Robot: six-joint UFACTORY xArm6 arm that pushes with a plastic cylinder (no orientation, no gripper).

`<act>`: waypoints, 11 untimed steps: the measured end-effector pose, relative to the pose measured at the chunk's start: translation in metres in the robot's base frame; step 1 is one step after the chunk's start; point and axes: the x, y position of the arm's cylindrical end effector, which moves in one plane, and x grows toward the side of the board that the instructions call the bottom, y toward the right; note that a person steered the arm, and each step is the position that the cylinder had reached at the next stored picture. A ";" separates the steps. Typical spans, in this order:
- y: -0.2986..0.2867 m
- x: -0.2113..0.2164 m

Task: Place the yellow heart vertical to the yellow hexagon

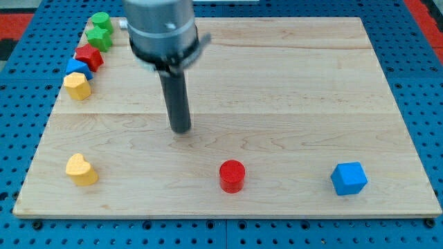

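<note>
Sitting near bottom edge: yellow heart (82, 170) at left, red cylinder (232, 176), blue cube (348, 178) | tip (181, 129) mid-board, touching nothing, no claw to tell of | far left: yellow hexagon (77, 86), directly above heart

A pale wooden board (277, 83) lies on a blue pegboard surface (415, 83), its planks running from the view's left to the view's right. 8 blocks sit on it. 5 crowd the upper left edge in a slanting line: a green cylinder (101, 20) at the top, a green star (99, 37) just below, then a red block (88, 57), a blue block (77, 68) and the yellow hexagon (77, 86), each touching or nearly touching the next. Along the view's bottom, well apart from one another, rest the yellow heart (82, 169) at left, a red cylinder (232, 176) near the middle and a blue cube (348, 178) at right.
</note>
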 end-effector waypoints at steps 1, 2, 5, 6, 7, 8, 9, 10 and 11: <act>-0.005 0.067; -0.028 0.101; -0.139 0.062; -0.139 0.059; -0.136 0.072; -0.157 0.071; -0.173 0.039; -0.182 0.020; -0.182 0.014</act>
